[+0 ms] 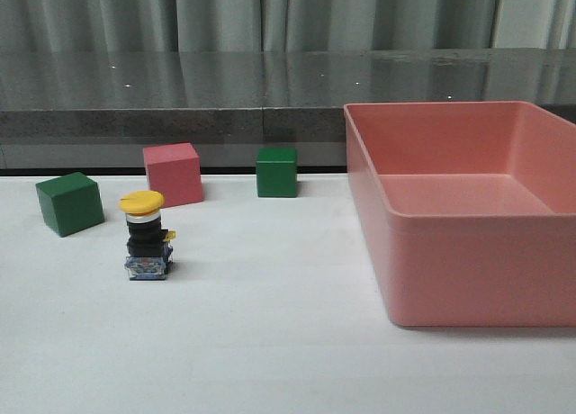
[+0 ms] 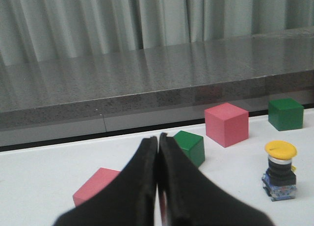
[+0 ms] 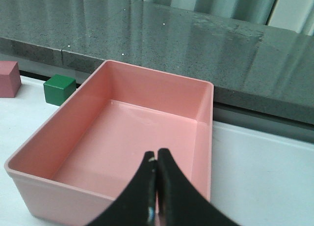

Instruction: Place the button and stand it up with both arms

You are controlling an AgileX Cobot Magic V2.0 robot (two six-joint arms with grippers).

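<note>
The button (image 1: 147, 236) stands upright on the white table, yellow cap up, black body, blue-grey base down, in front of the cubes. It also shows in the left wrist view (image 2: 280, 170), to one side of my left gripper (image 2: 158, 140), which is shut and empty, well apart from it. My right gripper (image 3: 156, 155) is shut and empty, above the near wall of the pink bin (image 3: 147, 132). Neither arm shows in the front view.
A green cube (image 1: 68, 202), a pink cube (image 1: 173, 174) and another green cube (image 1: 276, 171) stand behind the button. The large pink bin (image 1: 468, 252) fills the table's right side. Another pink cube (image 2: 93, 185) lies near my left gripper. A grey ledge runs along the back.
</note>
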